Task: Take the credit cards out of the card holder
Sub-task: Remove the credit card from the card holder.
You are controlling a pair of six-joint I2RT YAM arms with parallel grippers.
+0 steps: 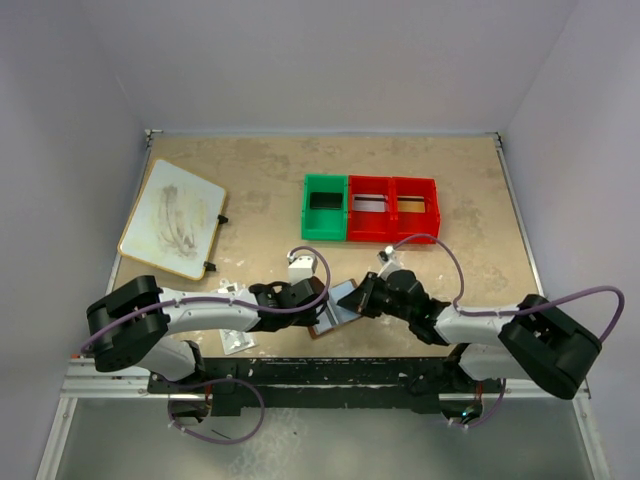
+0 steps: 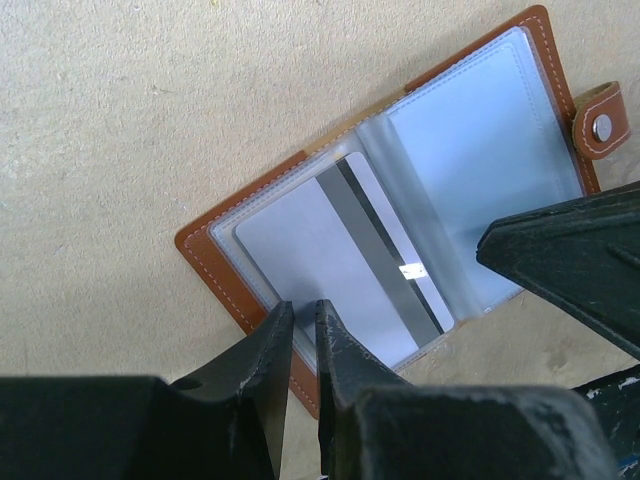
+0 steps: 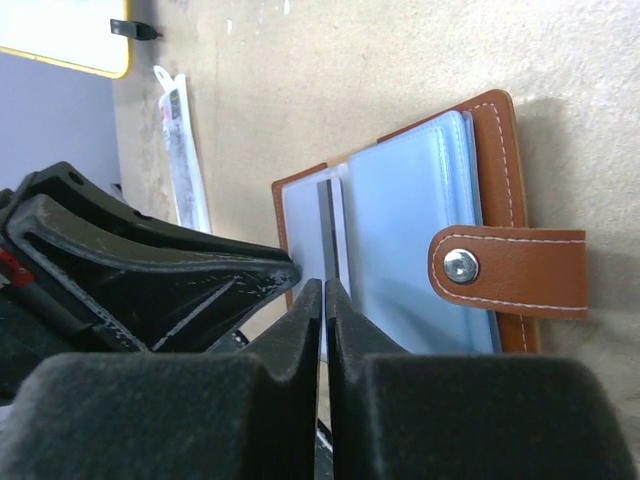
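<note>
From above, the open wallet (image 1: 338, 308) lies on the table (image 1: 460, 200) between the left gripper (image 1: 300, 298) and right gripper (image 1: 362, 297). Left wrist — jaws nearly closed over its near edge, grip unclear; grey card (image 2: 330, 260) sleeved. Right wrist — jaws clenched at the sleeves.

Left white-and-black robot arm (image 1: 205, 308): fat rounded black shoulder housing, white tubular link, black wrist section. Right white-and-black robot arm (image 1: 468, 325): same build, w/ big black shoulder block and white forearm tube. Thin lilac cables (image 1: 428, 237) run off each wrist, more lilac cable under the bases. Bases sit on flat black metal base bar (image 1: 330, 372), on silver aluminium rail (image 1: 90, 385). Left black two-finger gripper (image 2: 303, 312): matte black moulded fingers (image 2: 270, 370), grainy surface, tapering to thin tips, small round hole near one root. Its body has a ribbed black frame w/ red bit at the edge. Right black two-finger gripper (image 3: 323, 290): same matte wedges, coarse-textured black blocks behind.
</note>
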